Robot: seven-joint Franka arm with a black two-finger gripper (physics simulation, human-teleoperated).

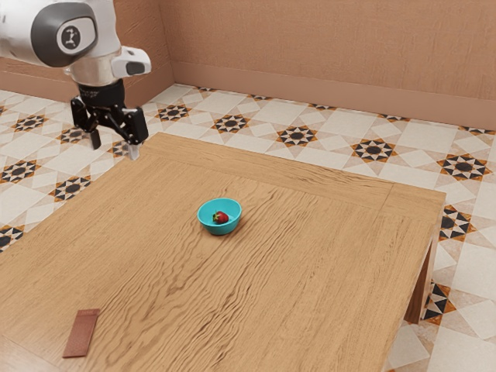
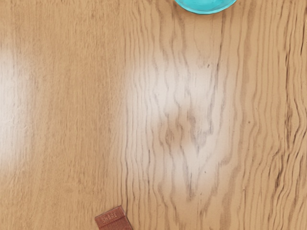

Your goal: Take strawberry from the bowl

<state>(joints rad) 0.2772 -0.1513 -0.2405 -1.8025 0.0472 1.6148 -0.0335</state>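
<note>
side cam angled down, wrist straight down, both w/ bowl [image 1: 220, 229].

Brown bar [image 1: 81, 333] marked "SHARE" observed lying flat on wooden bench [image 1: 310, 287]; patterned tile floor [image 1: 260, 138] around, pinkish wall [image 1: 333, 46] behind

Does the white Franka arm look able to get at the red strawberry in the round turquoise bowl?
Probably yes: the black two-finger claw stands open and empty, and nothing lies over the strawberry or bowl. The wall behind leaves plenty of room, too.
</note>
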